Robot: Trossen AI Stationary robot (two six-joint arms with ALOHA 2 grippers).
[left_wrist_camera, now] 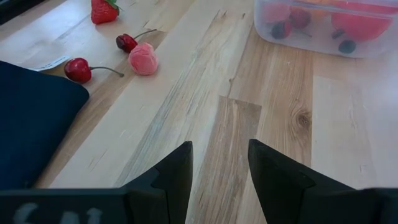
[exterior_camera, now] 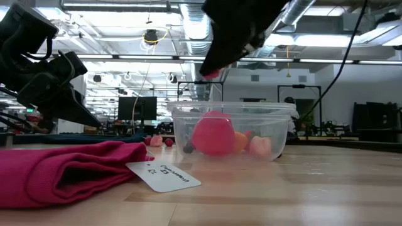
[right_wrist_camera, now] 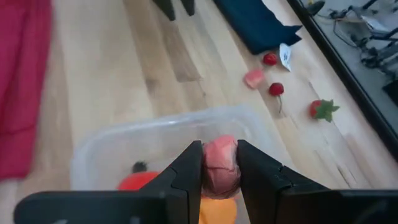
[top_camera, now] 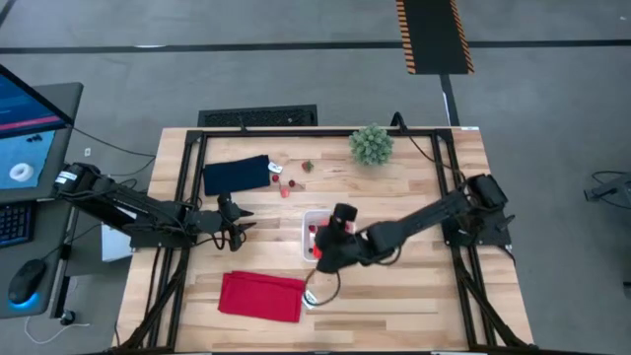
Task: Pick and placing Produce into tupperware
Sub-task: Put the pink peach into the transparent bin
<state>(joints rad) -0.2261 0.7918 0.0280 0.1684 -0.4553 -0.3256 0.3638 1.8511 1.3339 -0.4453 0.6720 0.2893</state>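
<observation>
Right tool (right_wrist_camera: 219, 167) grips a pink fruit (right_wrist_camera: 220, 165) above the tupperware (right_wrist_camera: 99, 152); next, release; left tool (left_wrist_camera: 219, 163) waits open

Clear tupperware (right_wrist_camera: 99, 155) upright, holding red, orange produce (exterior_camera: 213, 133); cherries (left_wrist_camera: 78, 69), strawberry (left_wrist_camera: 104, 10) loose nearby.

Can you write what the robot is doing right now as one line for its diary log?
right tool: shut on pink produce piece, above tupperware | left tool: open, empty, low over table | loose produce: four pieces near navy cloth
</observation>
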